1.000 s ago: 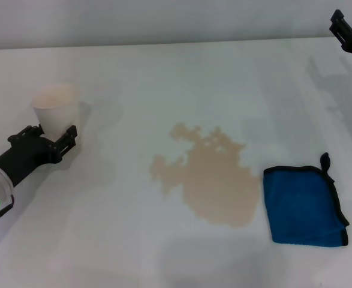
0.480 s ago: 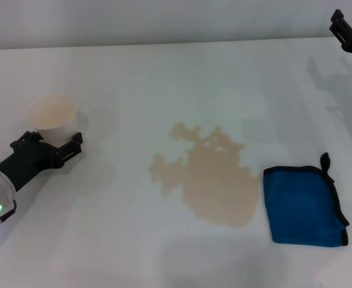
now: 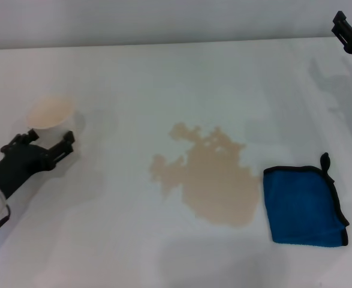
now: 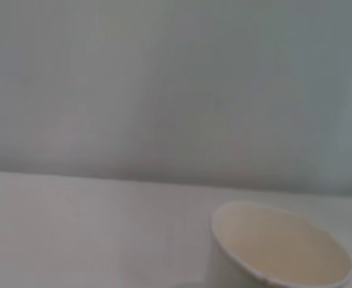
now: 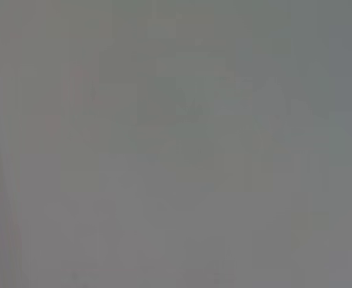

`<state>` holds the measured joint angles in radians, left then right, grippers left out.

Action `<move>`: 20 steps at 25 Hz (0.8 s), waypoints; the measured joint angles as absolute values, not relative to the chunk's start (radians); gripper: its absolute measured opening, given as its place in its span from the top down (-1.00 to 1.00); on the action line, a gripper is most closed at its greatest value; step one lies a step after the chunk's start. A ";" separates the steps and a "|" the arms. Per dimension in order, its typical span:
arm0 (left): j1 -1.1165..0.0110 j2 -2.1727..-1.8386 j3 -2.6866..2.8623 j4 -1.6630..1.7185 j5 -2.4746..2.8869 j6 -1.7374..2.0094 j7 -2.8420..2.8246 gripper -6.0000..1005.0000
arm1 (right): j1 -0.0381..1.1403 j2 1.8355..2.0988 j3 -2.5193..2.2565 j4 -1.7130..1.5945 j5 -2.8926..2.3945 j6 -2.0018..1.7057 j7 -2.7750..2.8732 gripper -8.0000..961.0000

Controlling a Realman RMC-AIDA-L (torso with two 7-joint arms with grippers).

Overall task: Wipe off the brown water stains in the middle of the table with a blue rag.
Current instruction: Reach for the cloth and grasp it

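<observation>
— Right end effector [image 3: 351, 37] sits up at the far right corner of the tabletop [image 3: 164, 72], and we see only part of it, but its fingers are apart. Where is our cloth from there?

— The blue rag [image 3: 304, 206] lies flat near the right part of the front edge, folded roughly square, its black loop pointing toward the far edge. From the right end effector it is nearly straight back toward the front edge, a good way off. Nothing is touching it.

— And the spill?

— The brown water stains [image 3: 208, 178] spread across the middle of the tabletop, their ragged right margin just beside the rag's left edge, with a thin white gap between. So once we hold the rag, we judge the wipe runs leftward from where it lies.

— What about the other arm?

— Our left end effector [image 3: 44, 148] is low by the left edge, fingers spread apart and gripping nothing, next to a white cup [image 3: 51, 113] that stands just beyond it. The left wrist view shows that cup [image 4: 280, 252] upright and seemingly empty. The whole puddle lies between that arm and the rag.

— Then the right arm is the nearer one?

— We judge so; the rag is on its side and the path looks unobstructed.
</observation>
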<state>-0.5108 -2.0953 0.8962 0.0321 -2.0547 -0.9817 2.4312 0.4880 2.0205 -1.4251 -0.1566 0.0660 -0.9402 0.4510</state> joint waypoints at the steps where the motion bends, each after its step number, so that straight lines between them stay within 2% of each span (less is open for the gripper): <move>1: -0.500 -2.095 0.896 0.032 -2.067 -0.998 2.431 -0.74 | 0.488 2.021 -1.425 -0.157 0.066 -0.941 0.451 -0.75; 13: -0.429 -2.090 0.897 -0.021 -2.098 -1.139 2.431 -0.74 | 0.490 2.023 -1.424 -0.171 0.072 -0.942 0.453 -0.75; 20: -0.330 -2.096 0.891 -0.069 -2.132 -1.459 2.431 -0.74 | 0.495 2.022 -1.419 -0.177 0.072 -0.939 0.465 -0.75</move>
